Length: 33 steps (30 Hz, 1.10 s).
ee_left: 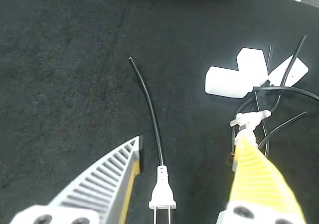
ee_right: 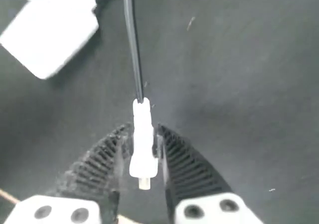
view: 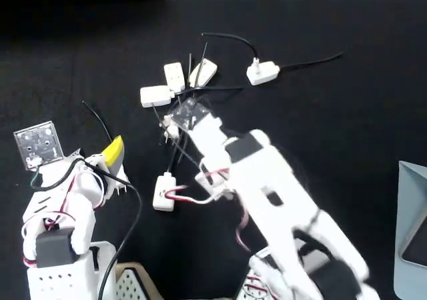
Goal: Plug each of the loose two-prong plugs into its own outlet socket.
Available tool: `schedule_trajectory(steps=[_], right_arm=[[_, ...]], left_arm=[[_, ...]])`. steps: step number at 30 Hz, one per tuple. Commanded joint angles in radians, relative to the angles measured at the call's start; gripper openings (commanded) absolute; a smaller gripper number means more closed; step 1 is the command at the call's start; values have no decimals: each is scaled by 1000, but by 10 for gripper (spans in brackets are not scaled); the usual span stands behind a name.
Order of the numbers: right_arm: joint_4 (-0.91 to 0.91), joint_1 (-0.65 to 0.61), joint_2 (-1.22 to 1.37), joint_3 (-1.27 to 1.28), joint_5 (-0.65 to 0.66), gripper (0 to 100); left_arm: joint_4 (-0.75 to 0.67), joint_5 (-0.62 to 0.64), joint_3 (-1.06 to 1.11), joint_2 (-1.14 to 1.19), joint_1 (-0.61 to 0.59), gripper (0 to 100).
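1. High view: on the black table, the left gripper sat near the left edge, its yellow finger pointing up the table. The right gripper was at the middle, just beside a cluster of three sockets. A far socket lay apart to the right. A near socket lay beside the right arm. Whether anything was plugged into either was hard to tell.
2. Left wrist view: the left gripper was spread wide and held nothing. A loose plug lay on the table between its fingers, with its black cable curving away. A second plug lay just past the yellow fingertip, near the three sockets.
3. Right wrist view: the right gripper pinched a white plug by its sides. The plug's cord ran off past one socket lying on the table.
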Motion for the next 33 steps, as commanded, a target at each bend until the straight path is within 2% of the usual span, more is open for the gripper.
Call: schedule_trajectory(steps=[1,7,12,17,27,33], right_arm=[[6,0,-268,-54,-6,11],[-101,-81,-490,-2,-144,11],[-344,-183,-611,179,-166,11],[-520,-259,-685,323,-166,11],[-552,-264,-690,361,-166,11],[-542,-262,-690,363,-166,11]], left_arm=[[-41,-11,-21,-3,-1,297],[-140,-9,-16,-2,27,297],[-153,-12,-15,-2,142,297],[-149,-86,-53,-2,229,296],[-18,-173,-202,-3,395,296],[-11,-173,-200,-3,397,296]])
